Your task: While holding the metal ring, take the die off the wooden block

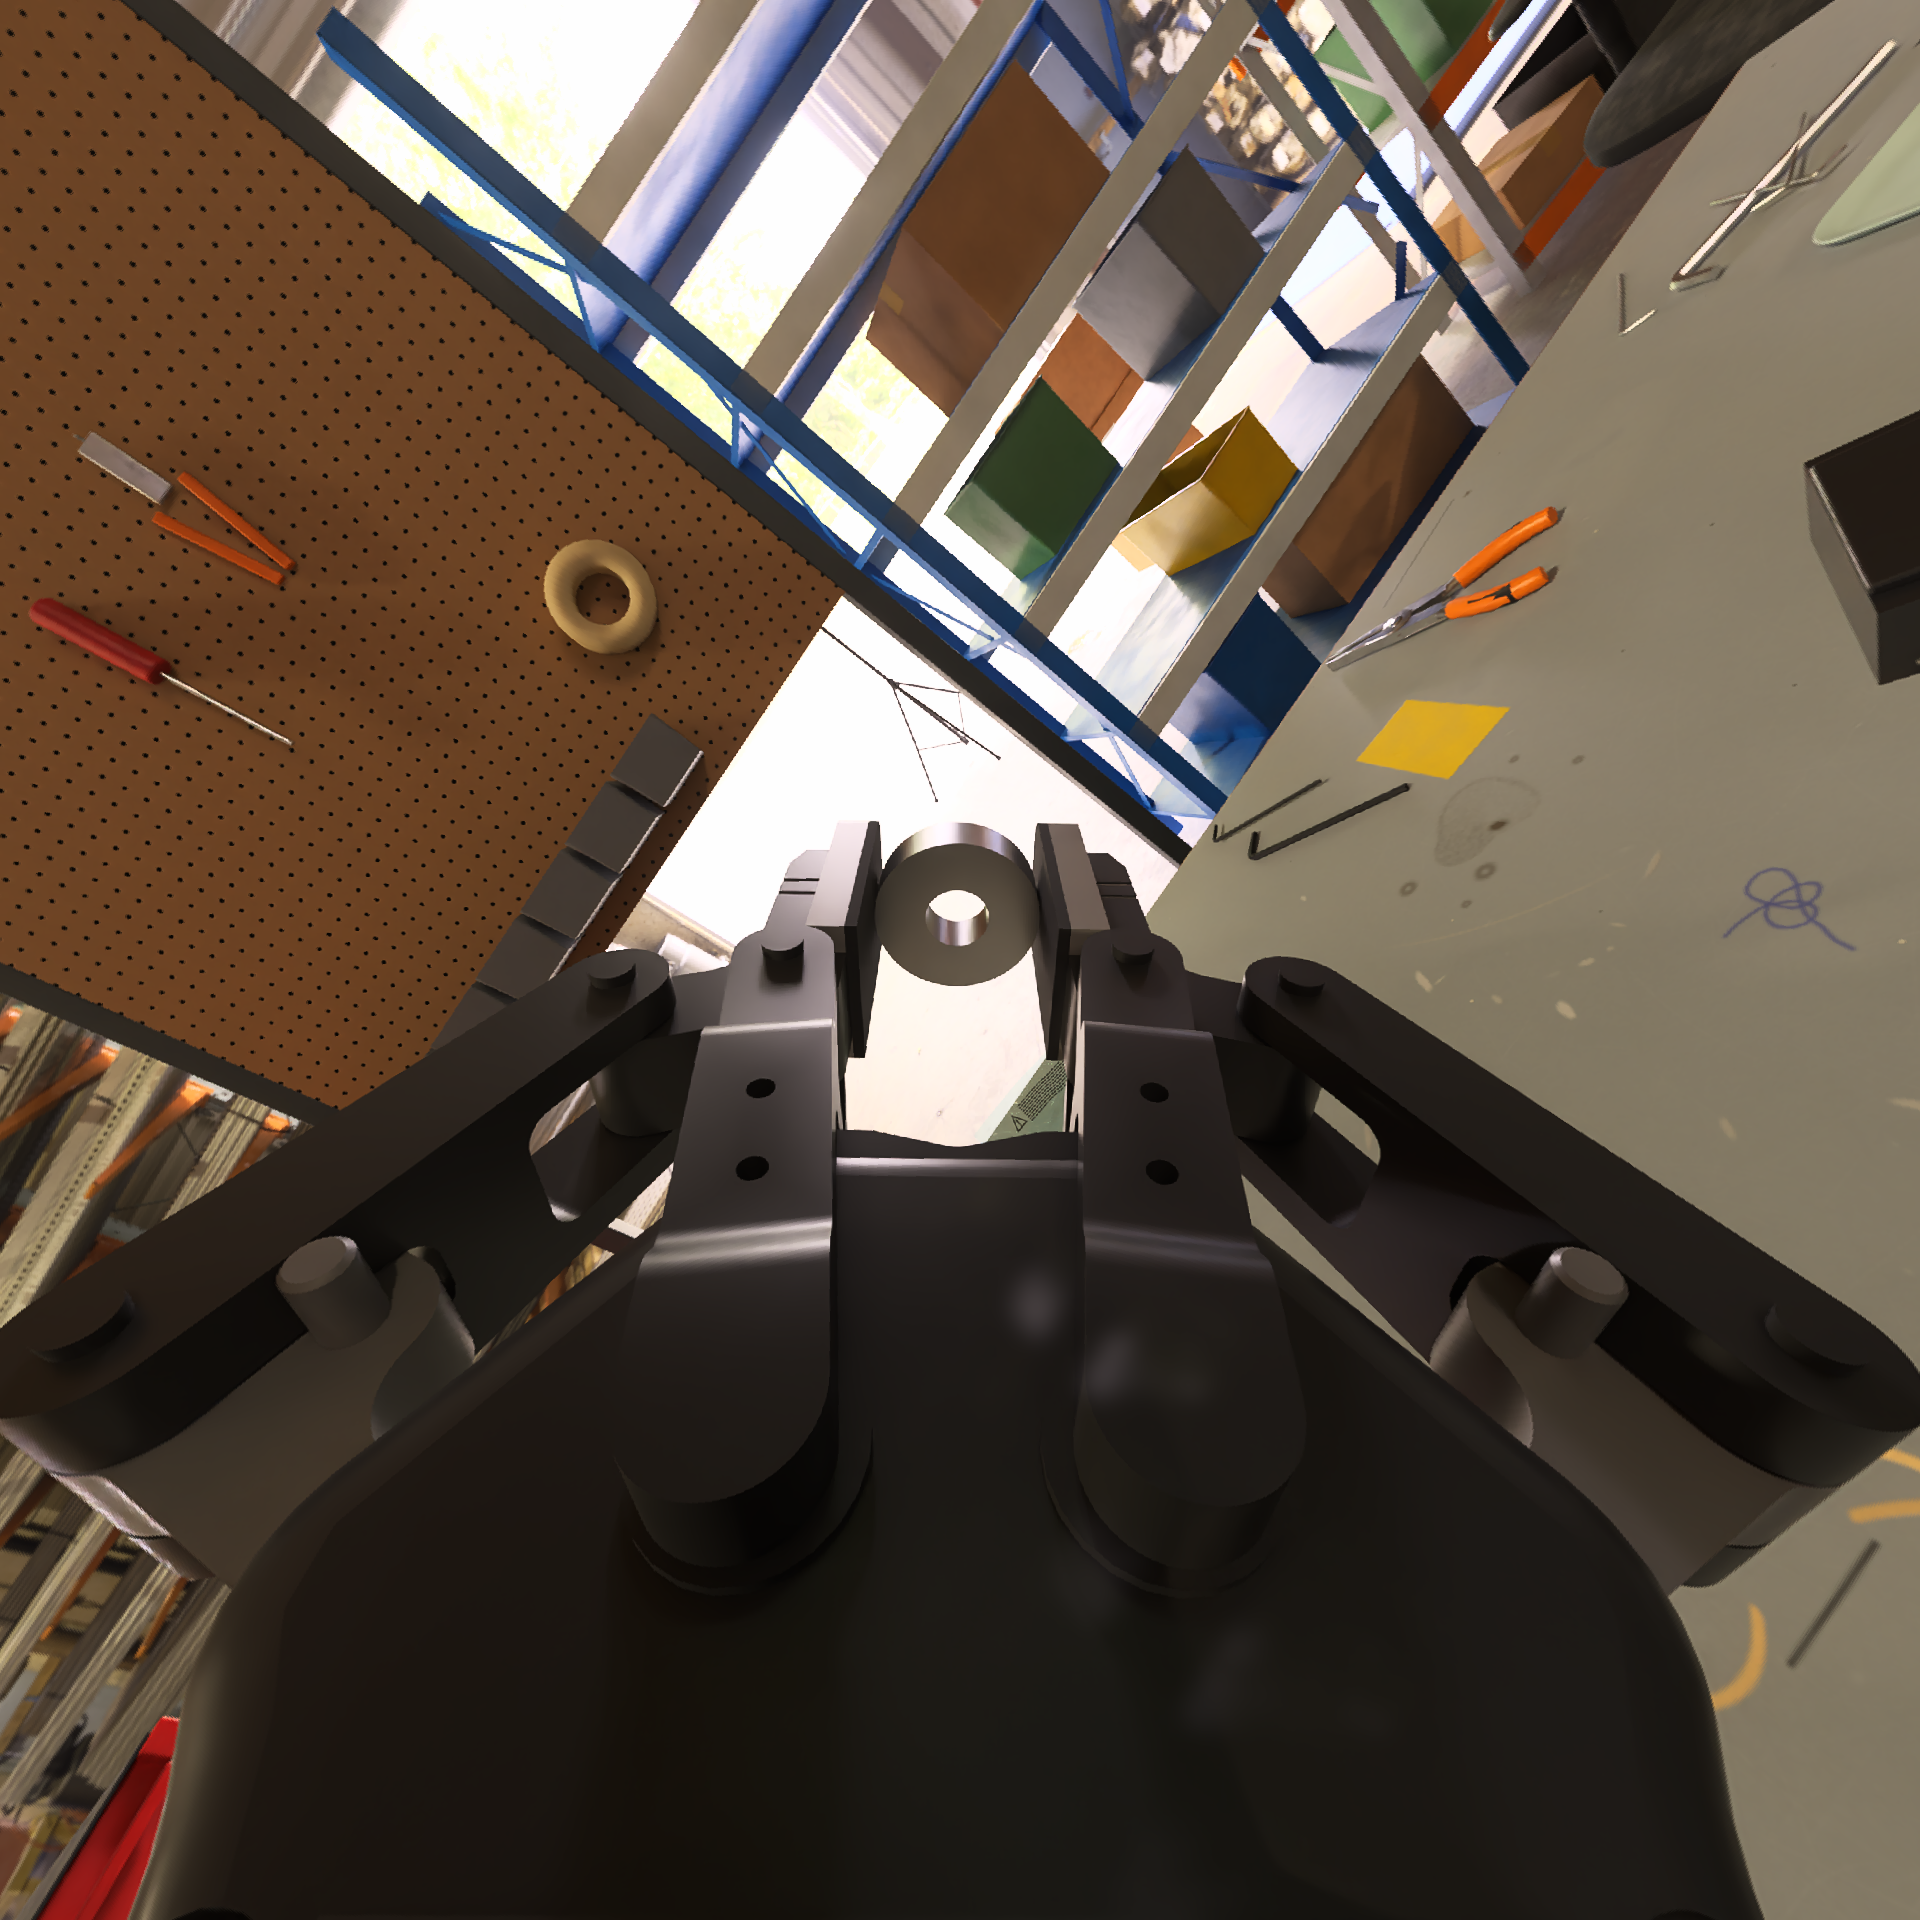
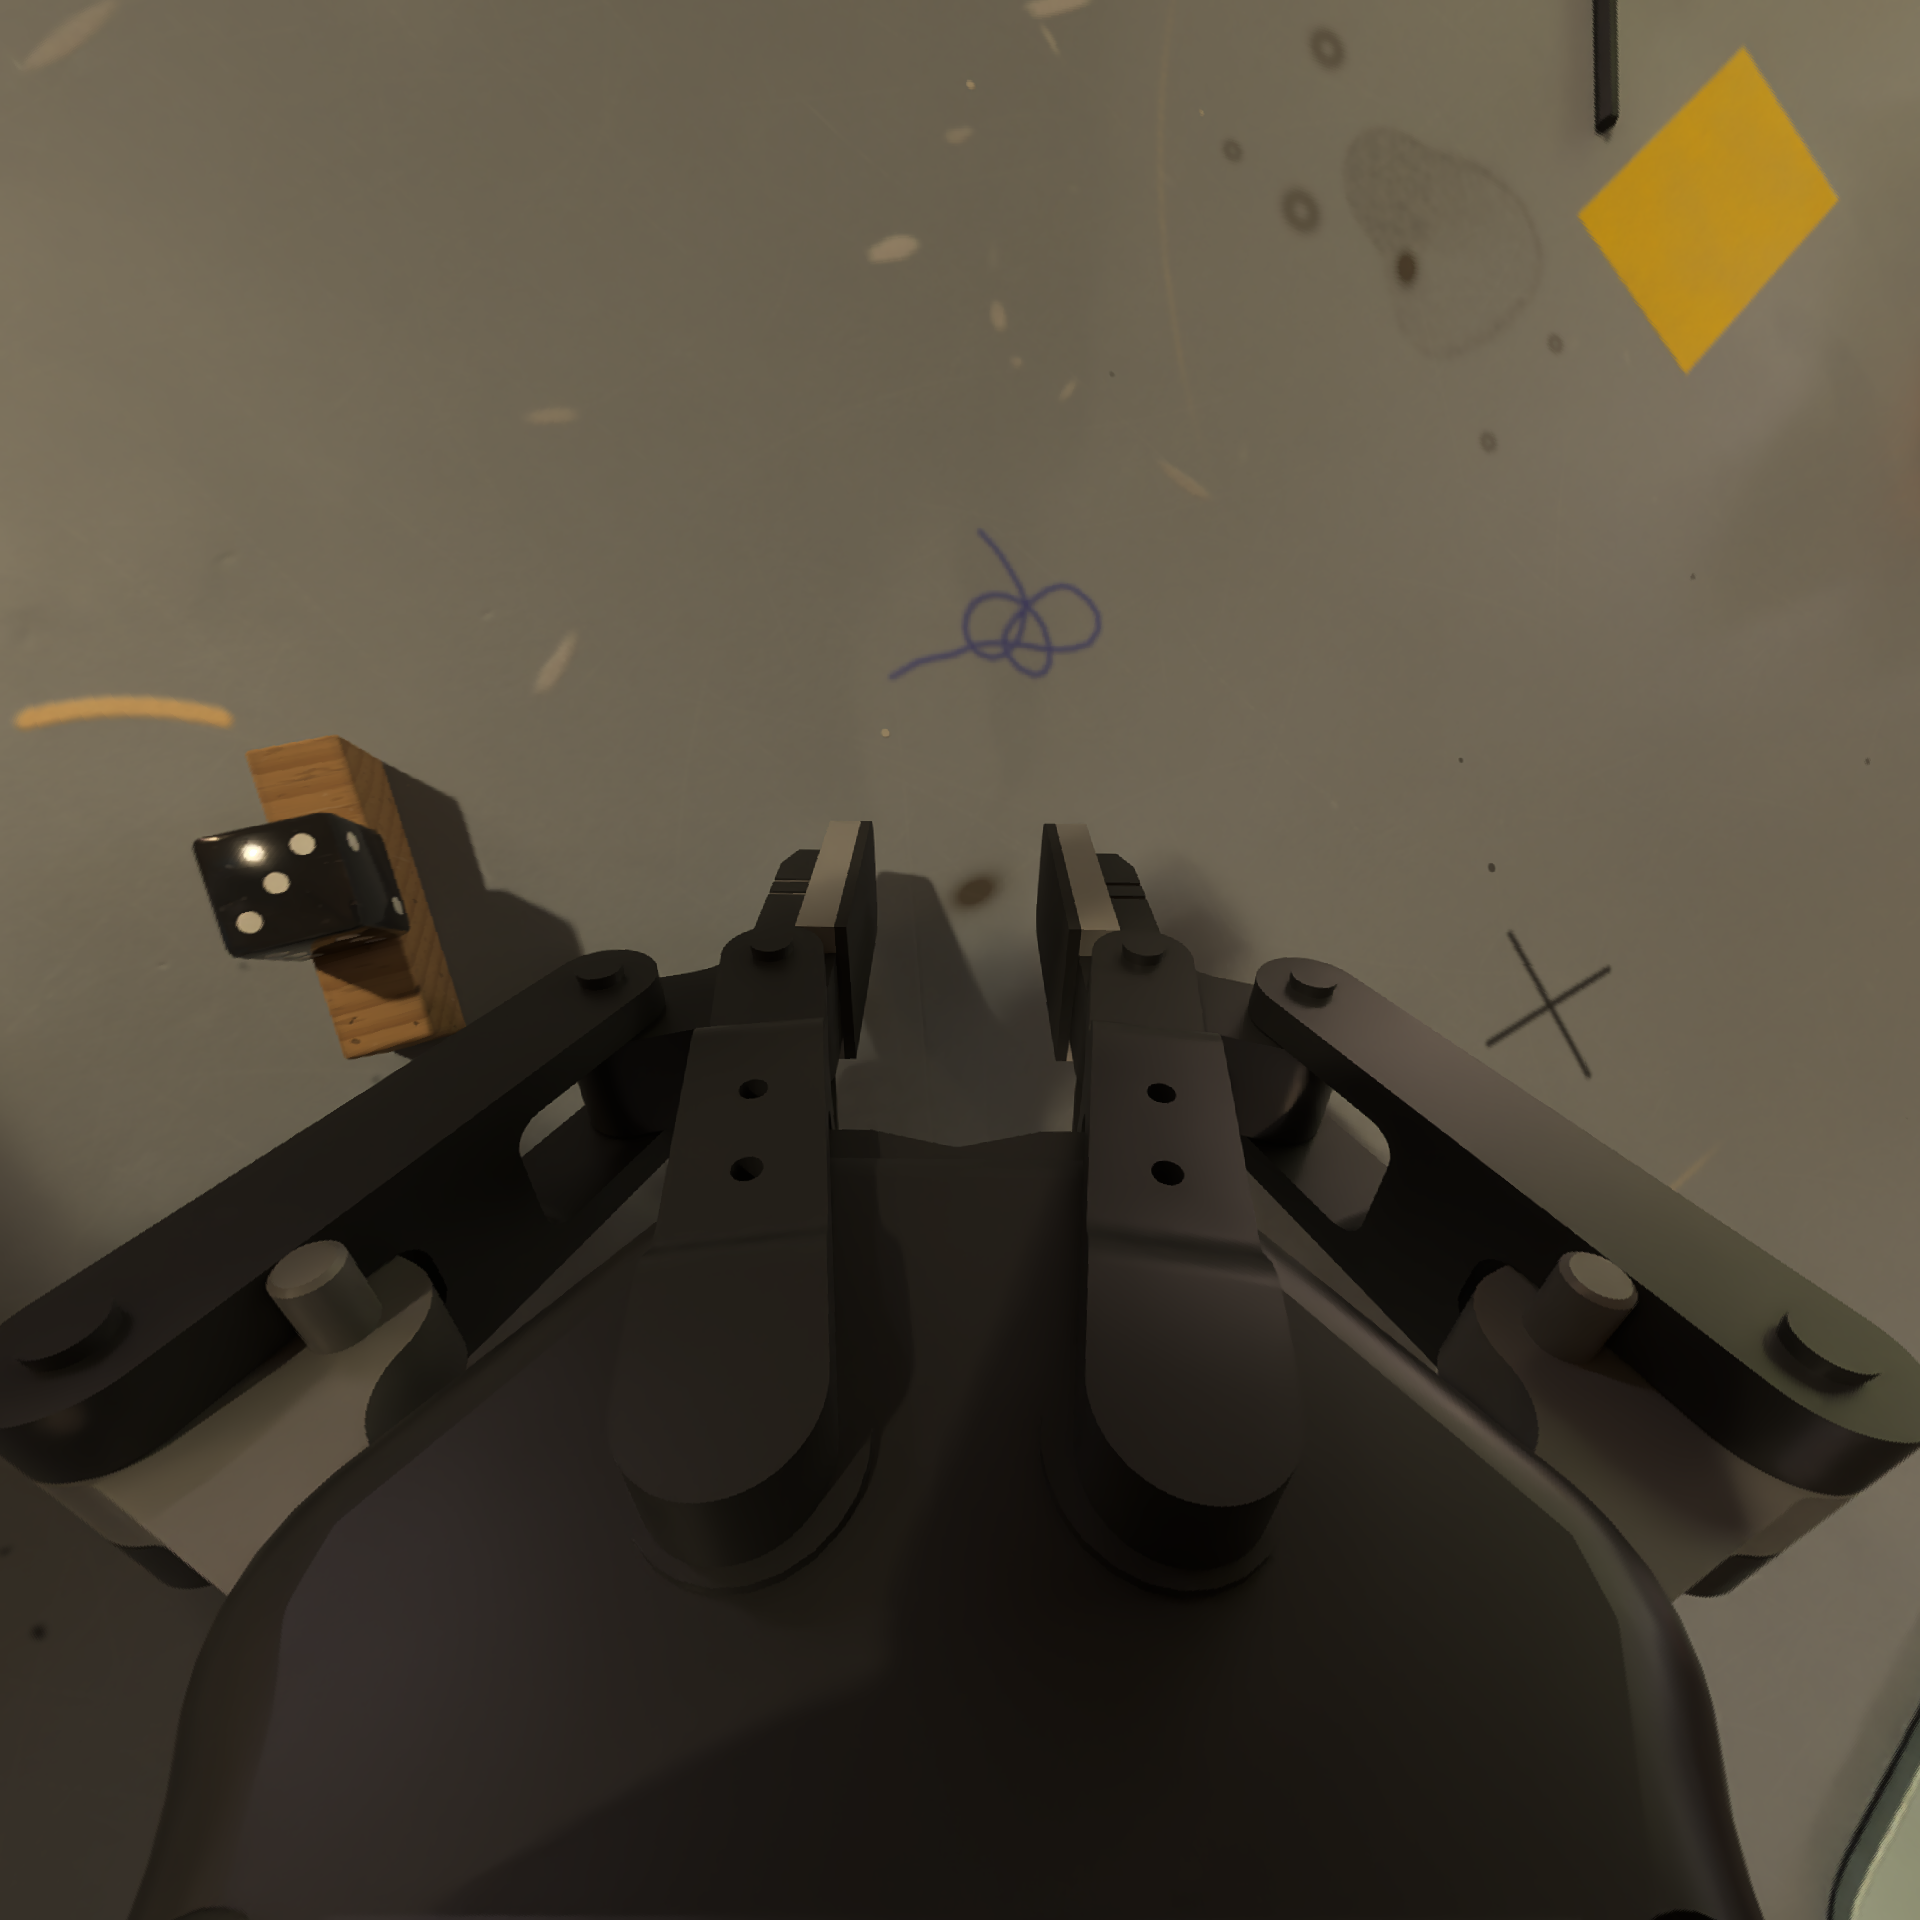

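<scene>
A: How are the grippers seen above the bench point(image 2: 727, 416)?
B: The left gripper point(image 1: 957, 883) is clamped on the metal ring point(image 1: 957, 904); the right gripper point(image 2: 957, 883) is parted, empty.
A: And the die point(image 2: 296, 888)?
B: It is perched on the wooden block point(image 2: 374, 935), left of the right gripper.

The left wrist view is bright: blown-out white glare fills the openings from 11 o'clock to centre, and the metal ring point(image 1: 957, 904) gleams. The right wrist view is dim; the wooden block point(image 2: 358, 894) casts a shadow toward 3 o'clock across the desk point(image 2: 727, 416), and straight edges bow near the borders.
</scene>
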Robot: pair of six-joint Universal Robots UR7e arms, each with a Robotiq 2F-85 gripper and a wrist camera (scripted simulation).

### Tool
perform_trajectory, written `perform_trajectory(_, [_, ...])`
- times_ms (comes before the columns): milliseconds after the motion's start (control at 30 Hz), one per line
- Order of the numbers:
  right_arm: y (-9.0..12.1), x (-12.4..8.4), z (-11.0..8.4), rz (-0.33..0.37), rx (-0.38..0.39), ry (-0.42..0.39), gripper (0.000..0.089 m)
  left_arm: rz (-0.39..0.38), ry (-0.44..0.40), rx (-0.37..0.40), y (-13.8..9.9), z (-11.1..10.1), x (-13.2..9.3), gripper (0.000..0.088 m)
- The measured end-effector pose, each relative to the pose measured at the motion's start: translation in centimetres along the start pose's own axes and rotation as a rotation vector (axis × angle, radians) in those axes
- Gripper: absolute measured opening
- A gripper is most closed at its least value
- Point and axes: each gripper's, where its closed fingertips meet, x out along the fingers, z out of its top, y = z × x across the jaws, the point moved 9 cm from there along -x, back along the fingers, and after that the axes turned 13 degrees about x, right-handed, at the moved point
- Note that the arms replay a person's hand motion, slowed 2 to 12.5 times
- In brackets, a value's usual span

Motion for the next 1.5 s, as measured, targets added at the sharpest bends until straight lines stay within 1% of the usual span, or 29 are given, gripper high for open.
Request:
perform_trajectory(100, [0.3,-0.3,0.0,0.006,-0.023,-0.018,0.0290,0.004,0.000,-0.004,0.1,-0.1,-0.1,0.0260])
perform_trajectory(233, [0.9,-1.2,0.1,0.019,-0.058,-0.066,0.0318,0.007,0.004,-0.011,0.3,-0.3,-0.2,0.0260])
perform_trajectory(300, [1.3,-1.8,0.1,0.036,-0.072,-0.092,0.0337,0.009,0.006,-0.014,0.4,-0.4,-0.2,0.0260])
perform_trajectory(433, [2.4,-2.9,0.1,0.097,-0.087,-0.149,0.0380,0.014,0.009,-0.020,0.6,-0.6,-0.2,0.0260])
perform_trajectory(500, [2.9,-3.4,0.0,0.142,-0.085,-0.170,0.0397,0.016,0.010,-0.023,0.7,-0.7,-0.3,0.0260])
perform_trajectory(567, [3.5,-3.7,-0.1,0.194,-0.075,-0.174,0.0409,0.018,0.010,-0.026,0.8,-0.8,-0.3,0.0260])
perform_trajectory(633, [3.9,-3.8,-0.4,0.249,-0.056,-0.159,0.0410,0.019,0.010,-0.029,0.8,-0.8,-0.3,0.0260])
perform_trajectory(833, [4.6,-3.5,-0.9,0.417,0.011,-0.079,0.0428,0.020,0.009,-0.032,0.9,-0.8,-0.4,0.0260])
perform_trajectory(967, [4.6,-3.1,-1.2,0.498,0.054,-0.052,0.0435,0.020,0.008,-0.030,0.9,-0.8,-0.4,0.0260])
perform_trajectory(1133, [4.6,-2.6,-1.4,0.559,0.096,-0.038,0.0441,0.018,0.008,-0.029,0.9,-0.7,-0.4,0.0260])
perform_trajectory(1267, [4.6,-2.2,-1.5,0.596,0.123,-0.011,0.0452,0.015,0.007,-0.028,0.8,-0.7,-0.4,0.0260])
perform_trajectory(1400, [4.6,-1.8,-1.6,0.615,0.139,0.020,0.0459,0.013,0.009,-0.025,0.8,-0.7,-0.3,0.0260])
perform_trajectory(1500, [4.7,-1.4,-1.6,0.613,0.139,0.044,0.0459,0.012,0.011,-0.023,0.7,-0.7,-0.3,0.0260])
